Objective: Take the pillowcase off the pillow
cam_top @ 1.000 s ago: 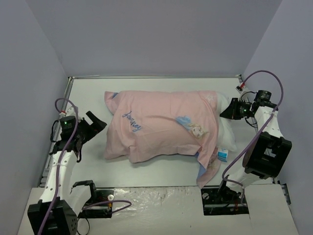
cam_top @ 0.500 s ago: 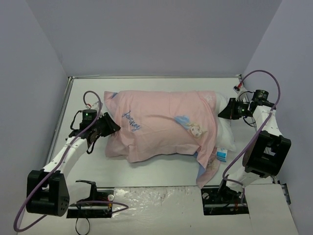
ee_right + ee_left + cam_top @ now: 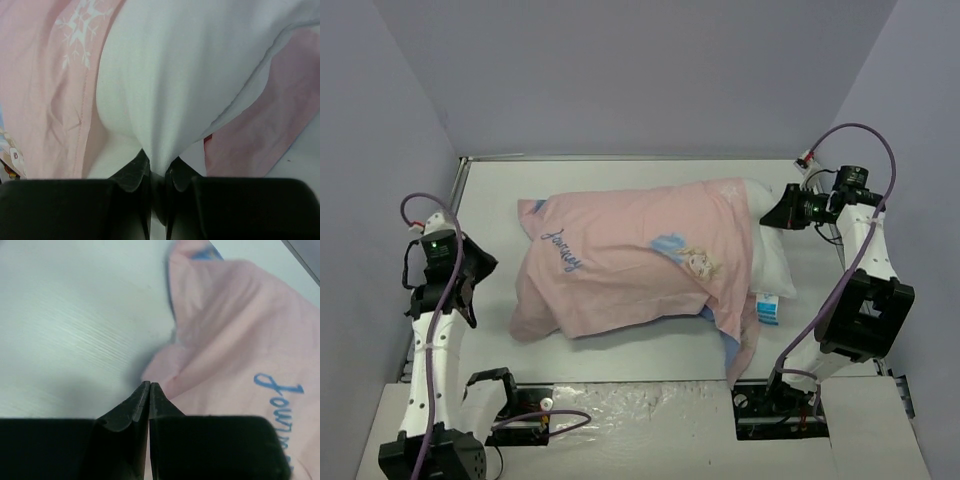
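Observation:
The pale pink pillowcase (image 3: 630,265), with blue script and a princess print, lies across the table middle and covers most of the pillow. The white pillow (image 3: 767,258) sticks out of its right end, with a small blue-and-white tag (image 3: 769,309) at its near corner. My right gripper (image 3: 775,212) is shut on a pinch of the pillow's white fabric (image 3: 165,90), which bulges between the fingertips (image 3: 131,172). My left gripper (image 3: 480,268) is shut with nothing in it, left of the pillowcase's left end (image 3: 225,340). Its tips (image 3: 149,385) sit just short of the pink cloth.
The white table (image 3: 620,180) is walled at the back and on both sides, with a raised rail (image 3: 450,215) along the left edge. Black arm mounts (image 3: 510,400) and cables sit at the near edge. A blue flap of the pillowcase (image 3: 732,345) hangs toward the front right.
My left arm reached the pillowcase's left end, shut, then drew back left, now holding nothing. The pillowcase slid left and more pillow shows. The right gripper kept its hold.

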